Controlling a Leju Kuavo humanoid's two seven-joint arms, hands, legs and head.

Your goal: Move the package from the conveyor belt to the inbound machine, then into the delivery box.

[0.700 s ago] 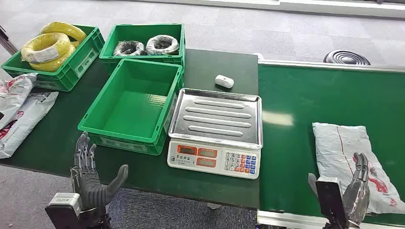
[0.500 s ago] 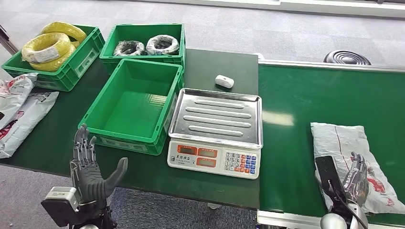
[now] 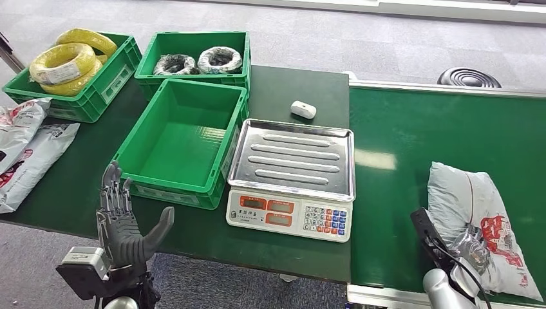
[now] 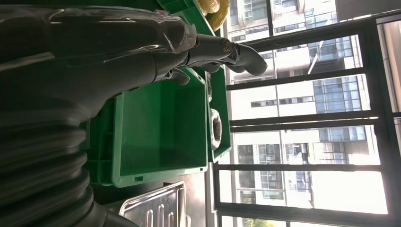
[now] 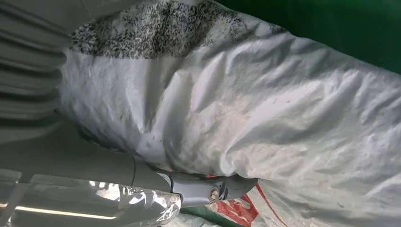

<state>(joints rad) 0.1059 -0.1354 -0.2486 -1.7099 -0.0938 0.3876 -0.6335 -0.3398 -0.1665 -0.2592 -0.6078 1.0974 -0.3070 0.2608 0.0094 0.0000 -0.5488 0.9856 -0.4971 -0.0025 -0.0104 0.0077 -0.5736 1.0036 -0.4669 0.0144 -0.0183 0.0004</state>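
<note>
Surface: green conveyor belt (image 3: 412, 129) beside a dark table (image 3: 290, 87).
Right hand (image 3: 465, 252): on the grey package's (image 3: 473, 206) near edge, seemingly gripping it.
Left hand (image 3: 122, 225): fingers spread, holding nothing.
Farther: scale (image 3: 291, 177), empty green crate (image 3: 177, 138).

The package (image 3: 480, 222) is showing pale grey plastic with red print and a dark line. The belt (image 3: 412, 138) under it is looking bright green, and the desk (image 3: 290, 87) a darker green. Three crates are showing green; the near crate (image 3: 180, 141) is plain inside, the far left crate (image 3: 96, 90) is carrying yellow coils (image 3: 64, 61). The scale (image 3: 291, 177) is showing a silver ribbed tray and orange, red and blue keys.
</note>
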